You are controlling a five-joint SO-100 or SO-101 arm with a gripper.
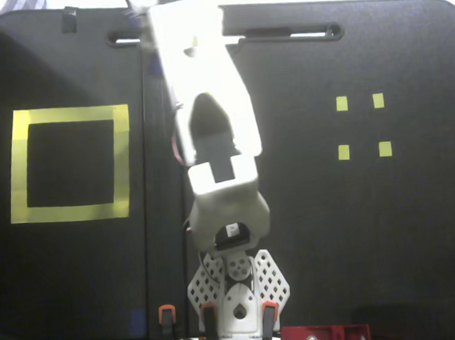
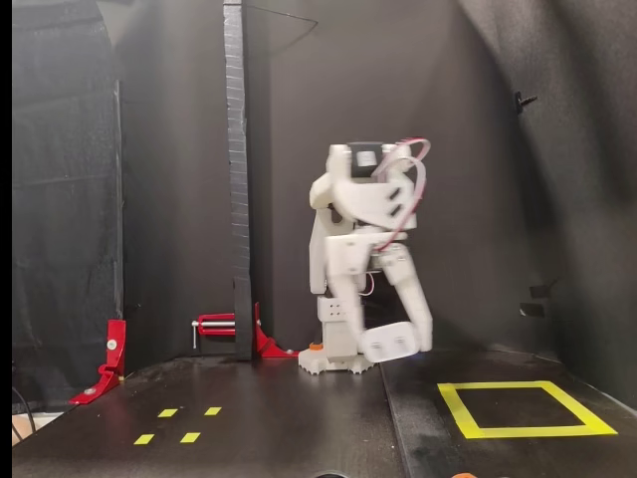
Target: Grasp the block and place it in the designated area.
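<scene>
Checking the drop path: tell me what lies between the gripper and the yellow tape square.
Nothing: in a fixed view the gripper hangs short of the yellow tape square, with only bare black table between them.

The white arm [image 2: 363, 249] reaches out forward from its base at the middle of the dark surface [image 2: 289, 428], its blurred gripper [image 2: 396, 344] hanging low, above the surface and just left of the designated area [image 2: 523, 408], with the state of the fingers too smeared to tell. Four small yellow tape squares [image 2: 179, 424] lie at the front left, well apart from the yellow outline. A red clamp [image 2: 107, 360] sits at the far left, another red clamp [image 2: 227, 325] by the black upright post [image 2: 237, 179]
</scene>
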